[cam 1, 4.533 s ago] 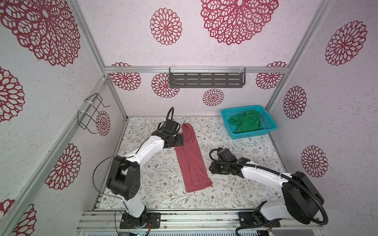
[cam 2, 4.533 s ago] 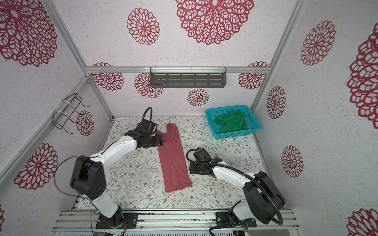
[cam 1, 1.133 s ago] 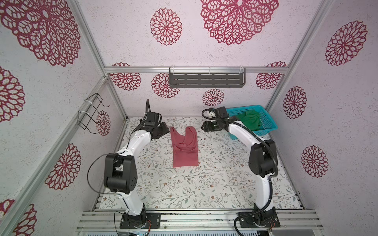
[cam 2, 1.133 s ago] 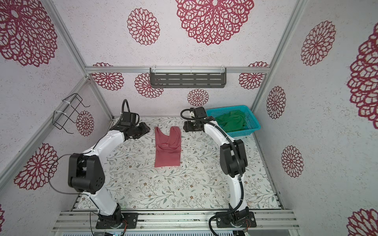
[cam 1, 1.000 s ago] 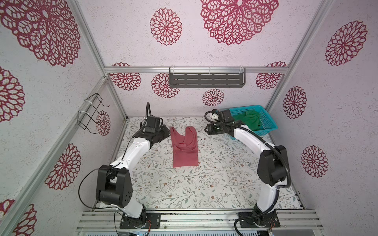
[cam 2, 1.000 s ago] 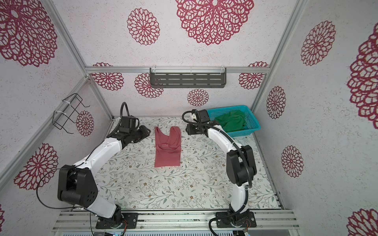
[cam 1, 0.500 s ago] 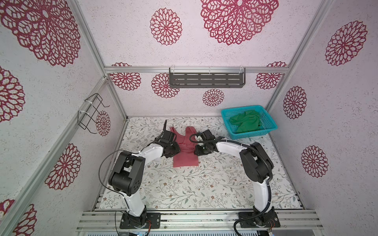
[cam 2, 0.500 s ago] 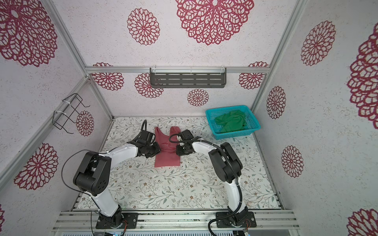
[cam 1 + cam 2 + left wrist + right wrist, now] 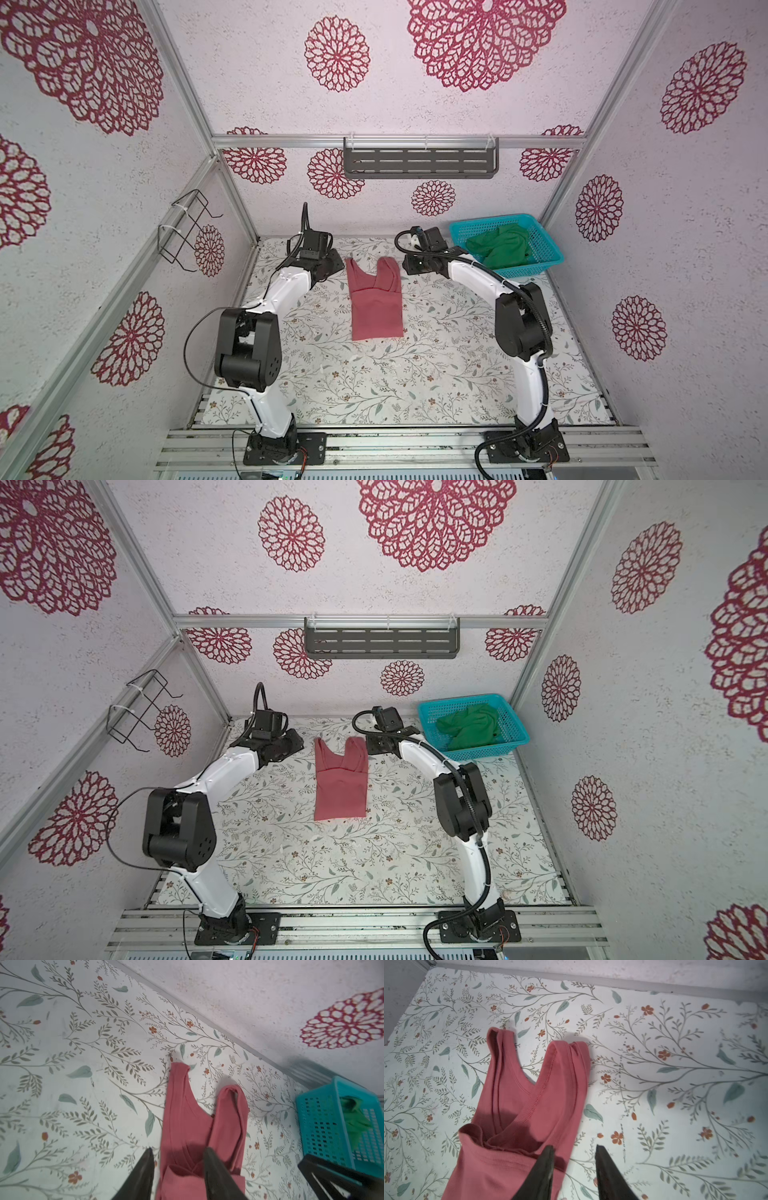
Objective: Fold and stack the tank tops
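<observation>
The dusty pink tank top (image 9: 376, 303) (image 9: 341, 783) lies flat on the floral table, its lower half folded up over the body and its two straps pointing to the back wall. My left gripper (image 9: 336, 266) (image 9: 178, 1149) hovers open over the strap end's left side. My right gripper (image 9: 409, 266) (image 9: 574, 1146) hovers open over the garment's right edge. Neither pinches any cloth. The green tank top (image 9: 503, 249) (image 9: 469, 727) lies crumpled in the basket.
The turquoise mesh basket (image 9: 544, 253) (image 9: 320, 1126) stands at the back right, just behind the right arm. A dark slotted shelf (image 9: 419, 162) hangs on the back wall and a wire rack (image 9: 185, 232) on the left wall.
Half a second ago both grippers were down at the pink top's sides near its middle. They have since drawn back to the strap end and apart. The top has kept its folded shape.
</observation>
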`<action>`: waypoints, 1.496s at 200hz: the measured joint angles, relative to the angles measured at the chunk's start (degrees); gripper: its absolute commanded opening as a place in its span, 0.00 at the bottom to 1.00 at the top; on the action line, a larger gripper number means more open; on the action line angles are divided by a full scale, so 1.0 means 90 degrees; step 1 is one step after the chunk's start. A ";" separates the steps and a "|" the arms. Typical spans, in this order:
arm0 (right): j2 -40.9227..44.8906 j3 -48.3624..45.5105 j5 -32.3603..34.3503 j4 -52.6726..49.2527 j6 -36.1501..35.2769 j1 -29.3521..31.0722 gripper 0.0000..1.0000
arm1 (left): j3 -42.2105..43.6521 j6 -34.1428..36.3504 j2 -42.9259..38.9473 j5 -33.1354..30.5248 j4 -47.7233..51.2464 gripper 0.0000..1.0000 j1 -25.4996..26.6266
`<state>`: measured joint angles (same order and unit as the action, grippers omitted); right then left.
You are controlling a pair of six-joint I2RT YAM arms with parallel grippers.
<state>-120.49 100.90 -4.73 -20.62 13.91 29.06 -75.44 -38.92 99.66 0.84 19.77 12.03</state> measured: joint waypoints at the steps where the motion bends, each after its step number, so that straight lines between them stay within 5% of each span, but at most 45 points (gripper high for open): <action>1: 0.0019 -0.0024 -0.0002 0.0005 0.0007 0.0000 0.38 | 0.0027 -0.0005 -0.0022 0.0002 0.0000 0.45 0.0015; 70: 0.1464 -0.2555 -0.0602 0.0831 0.0869 0.0318 0.25 | 0.1277 -0.0624 -0.0529 0.0112 0.0163 0.43 0.1343; 123: 0.1146 -0.3099 -0.1161 0.1872 0.1535 0.1052 0.23 | 0.1576 -0.1044 -0.0206 0.0104 -0.0124 0.42 0.1566; 197: 0.1338 -0.4653 -0.0996 0.2892 0.2079 0.1073 0.23 | 0.3155 -0.1622 -0.0561 0.0100 -0.0639 0.40 0.1824; 247: 0.2446 -0.5535 -0.0629 0.2239 0.2300 0.1253 0.43 | 0.3570 -0.1744 -0.1945 -0.0189 0.0707 0.50 0.1955; 299: 0.3793 -0.5882 -0.0629 0.1783 0.2691 0.1248 0.48 | 0.4029 -0.2327 -0.3441 -0.0041 0.0882 0.55 0.1982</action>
<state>-86.35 47.97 -10.39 -4.58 38.13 40.29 -39.18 -59.86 68.69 0.47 27.70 29.87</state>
